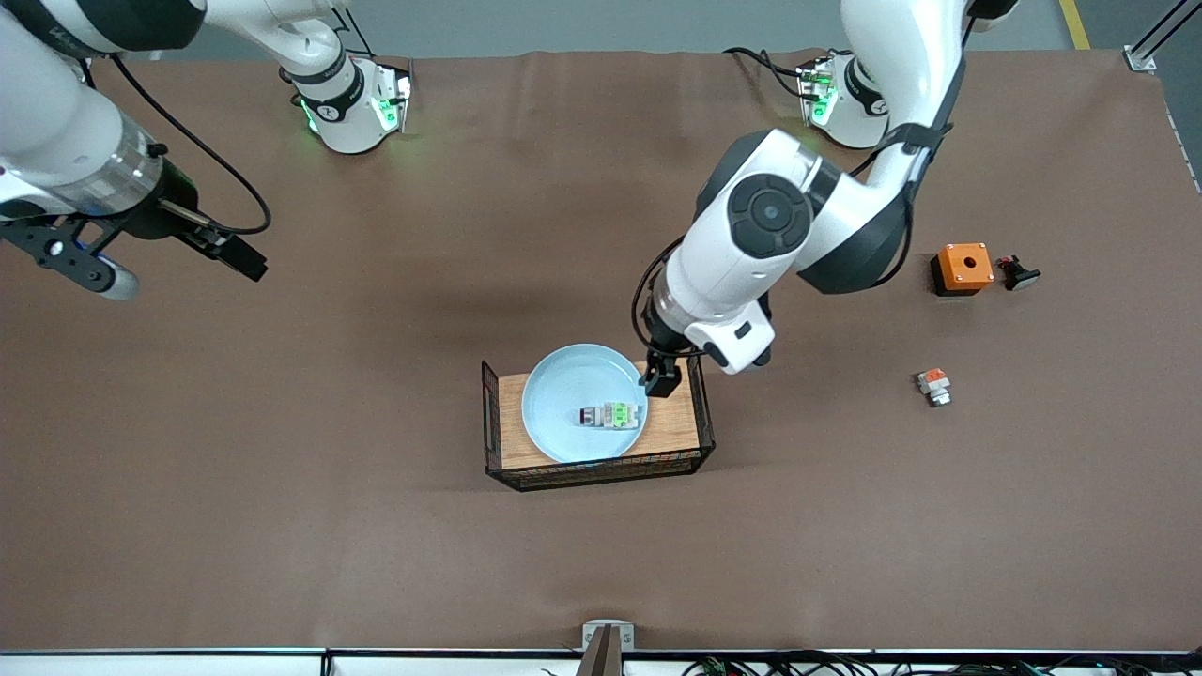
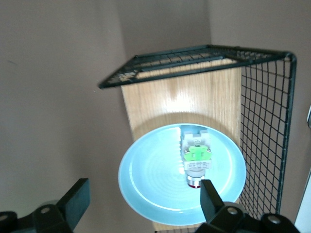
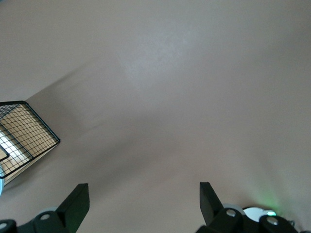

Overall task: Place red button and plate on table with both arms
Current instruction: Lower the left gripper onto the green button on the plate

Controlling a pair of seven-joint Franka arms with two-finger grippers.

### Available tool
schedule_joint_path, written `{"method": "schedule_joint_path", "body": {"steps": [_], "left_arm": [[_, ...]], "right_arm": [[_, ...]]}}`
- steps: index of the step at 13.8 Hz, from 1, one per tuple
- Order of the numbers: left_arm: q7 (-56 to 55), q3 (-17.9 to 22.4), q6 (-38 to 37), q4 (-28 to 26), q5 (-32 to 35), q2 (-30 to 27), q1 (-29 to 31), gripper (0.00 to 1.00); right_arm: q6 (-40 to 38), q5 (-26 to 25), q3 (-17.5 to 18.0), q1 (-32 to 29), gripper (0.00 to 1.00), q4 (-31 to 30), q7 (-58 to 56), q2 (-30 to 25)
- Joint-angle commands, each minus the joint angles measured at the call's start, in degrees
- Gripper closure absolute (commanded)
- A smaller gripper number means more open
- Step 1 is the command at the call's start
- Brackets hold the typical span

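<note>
The pale blue plate [image 1: 563, 394] lies on a small wooden board [image 1: 671, 427] with black wire sides. The red button [image 1: 610, 415], white-grey with green marks, lies on the plate toward the left arm's end. In the left wrist view the plate [image 2: 155, 184] fills the lower middle, and the button [image 2: 196, 158] points its red cap at my gripper. My left gripper [image 1: 660, 376] [image 2: 143, 204] hangs open and empty over the plate's rim, both fingers well above the button. My right gripper [image 1: 84, 268] [image 3: 143, 204] is open and empty over bare brown table [image 1: 376, 526].
Wire sides [image 2: 262, 136] rise along three edges of the board. An orange box [image 1: 963, 268], a black-bodied button piece [image 1: 1019, 273] and a white part with an orange block [image 1: 933, 385] lie toward the left arm's end. The board's wire corner [image 3: 24, 136] shows in the right wrist view.
</note>
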Motion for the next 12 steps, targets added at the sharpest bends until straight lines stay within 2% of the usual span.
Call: {"method": "schedule_joint_path", "body": {"steps": [1,7,12], "left_arm": [[-1.07,1.02,1.33,3.07,0.41,2.33,-0.94,0.0],[-1.07,1.28,8.18,4.04,0.41,6.19,-1.39,0.0],[-0.28,2.59,13.37,4.04,0.5,9.01,-2.17,0.0]], "right_arm": [[0.57,-0.7,-0.27,2.39,0.0,-0.77,5.62,0.77],[1.0,-0.7,-0.27,6.44,0.0,-0.94,13.45,3.49],[1.53,-0.7,-0.27,7.15,0.0,-1.12,13.9,4.29]]}}
